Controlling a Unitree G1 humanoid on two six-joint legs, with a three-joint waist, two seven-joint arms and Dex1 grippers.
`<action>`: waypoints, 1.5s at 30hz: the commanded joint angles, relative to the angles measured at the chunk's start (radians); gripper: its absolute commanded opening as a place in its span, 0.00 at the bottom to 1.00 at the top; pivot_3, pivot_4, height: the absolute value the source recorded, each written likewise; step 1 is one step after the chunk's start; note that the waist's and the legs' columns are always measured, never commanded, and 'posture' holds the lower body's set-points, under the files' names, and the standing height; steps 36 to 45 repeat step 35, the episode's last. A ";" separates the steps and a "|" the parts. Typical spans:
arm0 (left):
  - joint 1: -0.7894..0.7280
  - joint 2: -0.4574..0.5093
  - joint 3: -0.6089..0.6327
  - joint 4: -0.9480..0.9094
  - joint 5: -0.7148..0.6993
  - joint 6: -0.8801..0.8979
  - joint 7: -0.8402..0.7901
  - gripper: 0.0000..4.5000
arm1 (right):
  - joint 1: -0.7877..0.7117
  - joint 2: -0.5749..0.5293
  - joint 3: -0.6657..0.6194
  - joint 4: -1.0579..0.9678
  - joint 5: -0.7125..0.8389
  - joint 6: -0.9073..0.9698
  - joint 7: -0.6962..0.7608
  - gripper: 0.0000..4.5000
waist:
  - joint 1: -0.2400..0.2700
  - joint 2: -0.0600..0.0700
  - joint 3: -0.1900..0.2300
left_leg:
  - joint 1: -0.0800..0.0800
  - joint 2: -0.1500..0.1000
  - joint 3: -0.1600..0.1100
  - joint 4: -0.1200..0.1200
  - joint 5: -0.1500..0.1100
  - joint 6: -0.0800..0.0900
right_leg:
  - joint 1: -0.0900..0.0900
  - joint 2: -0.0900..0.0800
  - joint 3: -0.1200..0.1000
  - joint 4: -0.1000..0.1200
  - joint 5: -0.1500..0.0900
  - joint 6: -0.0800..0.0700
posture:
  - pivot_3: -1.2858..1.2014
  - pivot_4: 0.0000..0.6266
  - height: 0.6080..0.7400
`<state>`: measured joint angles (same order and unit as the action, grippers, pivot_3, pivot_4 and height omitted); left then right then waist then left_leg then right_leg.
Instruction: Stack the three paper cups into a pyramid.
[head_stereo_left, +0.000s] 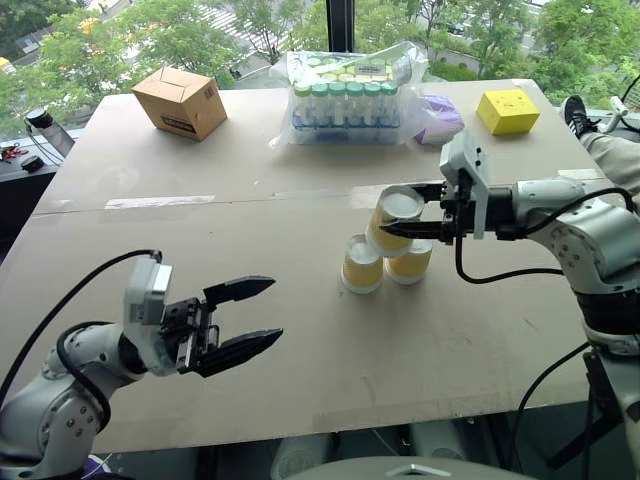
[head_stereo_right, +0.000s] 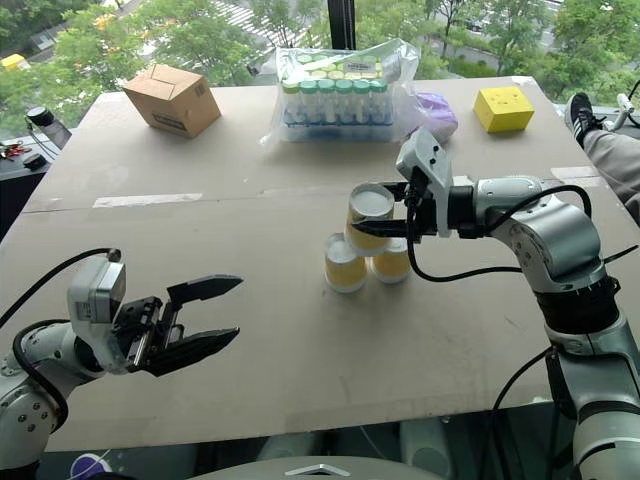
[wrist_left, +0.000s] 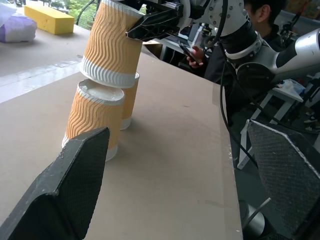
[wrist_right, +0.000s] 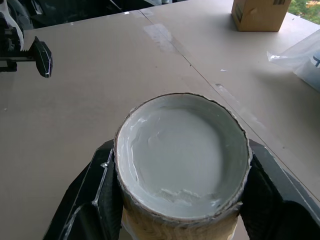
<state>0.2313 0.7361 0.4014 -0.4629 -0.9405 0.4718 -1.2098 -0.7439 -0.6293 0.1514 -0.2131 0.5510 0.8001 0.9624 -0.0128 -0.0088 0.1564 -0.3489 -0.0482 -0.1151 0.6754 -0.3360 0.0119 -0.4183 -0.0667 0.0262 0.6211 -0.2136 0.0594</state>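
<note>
The worktop (head_stereo_left: 200, 330) carries the pyramid near its middle, in front of the right arm. Two base cups (head_stereo_left: 362, 264) stand upside down side by side, touching, and the top cup (head_stereo_left: 393, 222) sits on them, also base up. It is not yet square: in the left wrist view it leans, its rim resting on the nearer base cup with the far side looking lifted, so its long axis tilts off upright toward the right arm.

The right claw (head_stereo_left: 415, 210) reaches in level from the robot's right, one finger on each side of the top cup near its upturned base. In the right wrist view the fingers flank the cup closely; whether they press it or have just let go cannot be told. The cup lies directly between those fingers, so this arm is plainly the nearer one.

The left claw (head_stereo_left: 250, 318) hangs wide open and empty over the near left of the worktop, well apart from the cups, which lie ahead of it and to its right.

The next move, as I judge it, turns on that lean: the cup needs to settle flat across both base cups before the right claw backs straight out.
</note>
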 joint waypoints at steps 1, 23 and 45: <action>0.002 -0.011 0.023 -0.036 -0.010 -0.022 0.017 1.00 | -0.020 -0.008 -0.010 0.002 -0.014 -0.024 0.015 0.99 | 0.000 0.000 0.000 | 0.000 0.000 0.000 0.000 0.000 0.000 | 0.000 0.000 0.000 0.000 0.000 0.000 | 0.52 0.24 1.00; 0.095 -0.133 0.088 -0.070 0.044 -0.049 0.331 1.00 | 0.846 -0.123 -0.676 -0.280 0.105 -0.370 0.163 0.99 | 0.022 0.000 0.000 | 0.001 0.000 0.002 0.000 0.000 0.000 | 0.001 -0.001 0.002 0.000 0.000 0.000 | 0.52 0.24 1.00; 0.176 -0.092 0.141 0.021 0.117 -0.129 0.200 1.00 | 1.043 -0.075 -0.760 -0.256 0.138 -0.497 0.166 0.99 | 0.023 -0.001 -0.001 | 0.007 0.002 0.003 0.000 0.000 0.000 | 0.008 0.003 0.001 0.000 0.000 0.000 | 0.52 0.24 1.00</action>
